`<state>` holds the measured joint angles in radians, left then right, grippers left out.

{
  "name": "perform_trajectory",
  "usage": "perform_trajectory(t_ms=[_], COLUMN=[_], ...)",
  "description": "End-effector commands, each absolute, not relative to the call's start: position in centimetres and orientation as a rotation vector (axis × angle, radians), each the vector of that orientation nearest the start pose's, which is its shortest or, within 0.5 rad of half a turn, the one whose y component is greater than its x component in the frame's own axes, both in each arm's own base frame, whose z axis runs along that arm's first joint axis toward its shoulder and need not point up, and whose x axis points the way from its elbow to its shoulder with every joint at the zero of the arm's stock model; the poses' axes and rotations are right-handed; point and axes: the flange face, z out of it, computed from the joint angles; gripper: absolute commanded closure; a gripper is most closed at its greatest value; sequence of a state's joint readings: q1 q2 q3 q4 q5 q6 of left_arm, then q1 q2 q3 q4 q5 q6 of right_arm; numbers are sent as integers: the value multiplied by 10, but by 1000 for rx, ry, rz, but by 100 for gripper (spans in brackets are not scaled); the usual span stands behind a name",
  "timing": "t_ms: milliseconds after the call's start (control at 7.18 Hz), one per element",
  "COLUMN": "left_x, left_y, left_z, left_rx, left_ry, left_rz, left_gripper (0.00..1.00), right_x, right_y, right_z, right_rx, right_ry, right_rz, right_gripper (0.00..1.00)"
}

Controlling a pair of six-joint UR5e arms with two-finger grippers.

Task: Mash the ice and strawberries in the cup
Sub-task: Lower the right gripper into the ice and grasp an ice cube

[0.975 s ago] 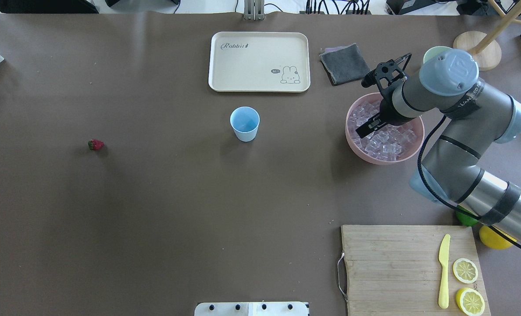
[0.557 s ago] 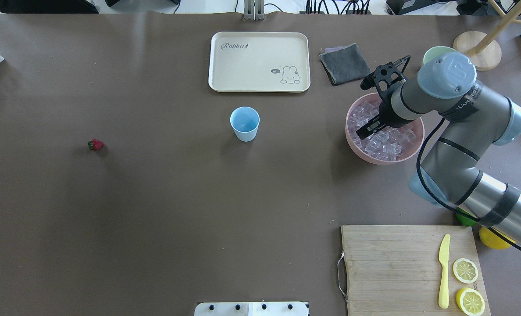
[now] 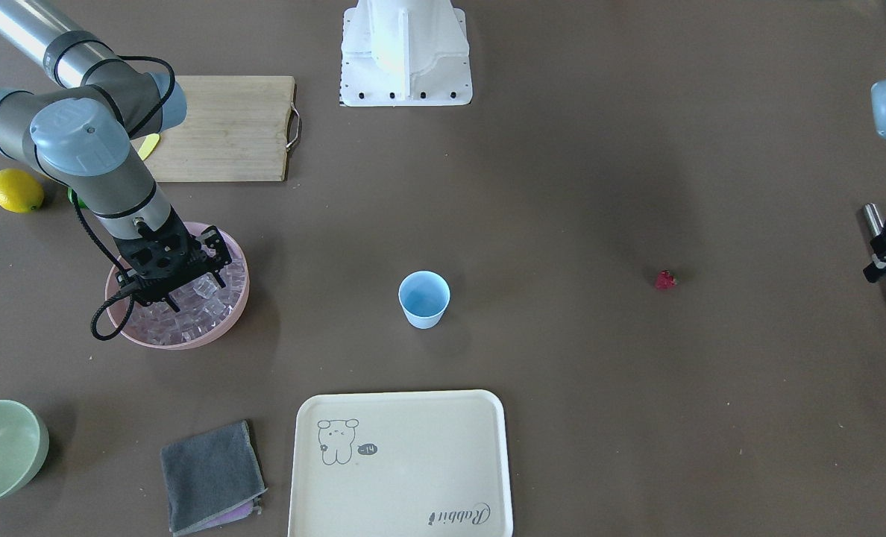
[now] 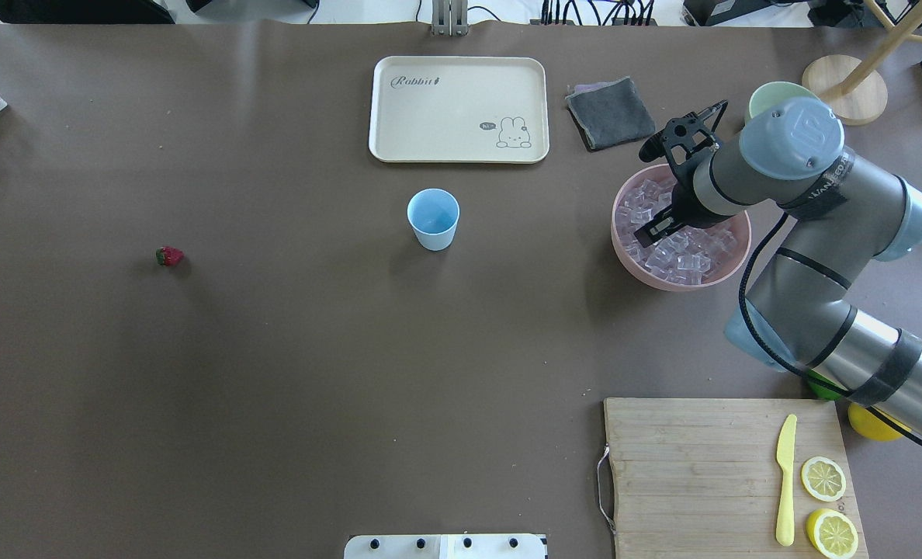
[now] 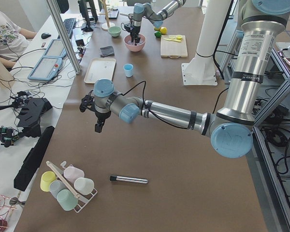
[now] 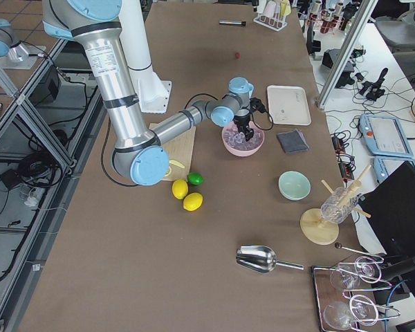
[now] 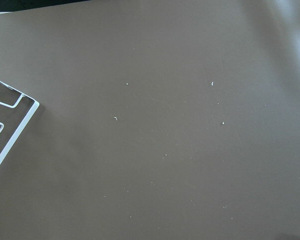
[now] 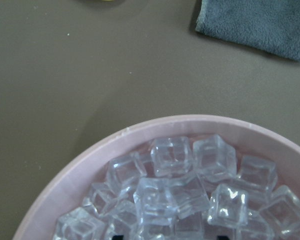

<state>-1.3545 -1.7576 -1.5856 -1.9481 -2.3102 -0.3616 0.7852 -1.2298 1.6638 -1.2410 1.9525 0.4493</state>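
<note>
Over the ice (image 4: 690, 260), right hand (image 4: 647, 233) points down; jaws apart.

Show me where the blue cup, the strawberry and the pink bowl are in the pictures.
cup (image 4: 433, 217): overhead view, on the inside of its open mouth.
strawberry (image 4: 170, 255): overhead view, on its red body.
pink bowl (image 4: 682, 285): overhead view, on its outer wall, on the robot's side.

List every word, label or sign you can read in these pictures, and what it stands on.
"Rabbit": script in a corner of the cream tray.
"hi~": tiny speech bubble beside the rabbit drawing on that tray, barely legible.
Logo and lettering on the right arm: too blurred to read.
</note>
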Motion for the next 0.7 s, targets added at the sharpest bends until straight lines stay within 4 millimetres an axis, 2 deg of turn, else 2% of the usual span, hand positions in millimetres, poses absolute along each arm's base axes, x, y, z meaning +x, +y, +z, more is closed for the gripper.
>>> perform_trajectory(t_ms=[0,278,557], left_x=[61,60,61], left_y=[-587,-588,-588], left_z=[507,508,507], left_rx=[326,326,325], left_ry=[845,844,845], left_rz=[79,79,78], left_gripper=[2,2,2], right_x=[-380,-380,-380], right_y=[-515,-516,-515], right_z=[398,399,400], right_rx=[407,406,404], right_ry=[-735,-734,-732], right_rz=[-460,-459,-459], right_gripper=[41,51,68])
